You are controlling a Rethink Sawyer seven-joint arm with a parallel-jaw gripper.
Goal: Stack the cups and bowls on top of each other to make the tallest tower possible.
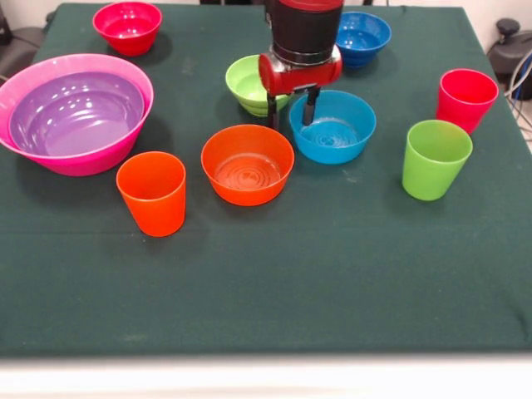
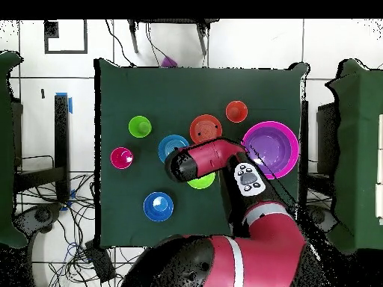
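At centre top of the front view, the gripper [image 1: 291, 109] hangs with its 2 fingers spread apart and empty, 1 by the lime green bowl [image 1: 248, 84] and 1 over the near-left rim of the light blue bowl [image 1: 334, 127]. Judged from this straddle, the rim of the light blue bowl is the likely grasp point.

At left of the frame, the purple bowl [image 1: 75, 112] sits nested inside the pink bowl [image 1: 83, 158]; this pair forms the tower base, widest piece lowest for stability.

Remaining parts stand separately on the green tablecloth [image 1: 266, 283]:
- orange bowl [image 1: 248, 165], centre
- red-pink bowl [image 1: 127, 27], upper left
- dark blue bowl [image 1: 362, 37], upper right
- orange cup [image 1: 152, 193], lime green cup [image 1: 435, 160] and red-pink cup [image 1: 465, 98], all upright, mouths up

Stacking is at an early stage: 2 of 10 pieces are nested.
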